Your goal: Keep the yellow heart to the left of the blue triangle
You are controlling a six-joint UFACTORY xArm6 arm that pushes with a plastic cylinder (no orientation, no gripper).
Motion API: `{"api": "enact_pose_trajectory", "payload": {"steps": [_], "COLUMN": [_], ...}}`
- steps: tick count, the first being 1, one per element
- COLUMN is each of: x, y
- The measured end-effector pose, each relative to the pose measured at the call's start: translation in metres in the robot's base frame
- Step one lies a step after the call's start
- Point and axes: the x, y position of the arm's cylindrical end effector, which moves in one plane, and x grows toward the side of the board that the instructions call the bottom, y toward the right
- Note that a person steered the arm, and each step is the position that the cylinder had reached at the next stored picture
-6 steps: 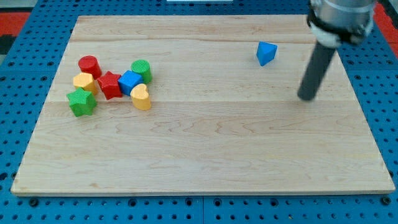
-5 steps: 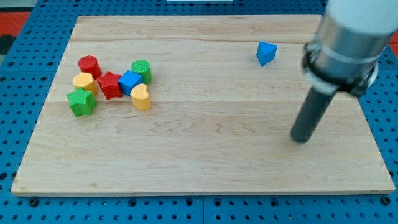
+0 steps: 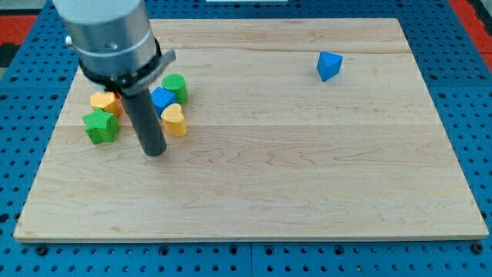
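Observation:
The yellow heart lies at the view's left side of the wooden board, in a cluster of blocks. The blue triangle sits alone at the view's upper right, far to the right of the heart. My tip rests on the board just below and left of the yellow heart, a small gap apart from it. The rod and arm body rise up and left over the cluster.
Around the heart are a blue cube, a green cylinder, a green star and a yellow block. The arm hides the red blocks. Blue pegboard surrounds the board.
My tip has swept from the view's right side across the board to the left, stopping just below-left of the yellow heart. The blocks have not moved.

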Motion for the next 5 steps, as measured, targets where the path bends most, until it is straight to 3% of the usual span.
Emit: {"api": "enact_pose_trajectory", "payload": {"steps": [3,4,5], "x": [-0.061,-0.062,-0.075], "y": [0.08,0.051,0.06]}}
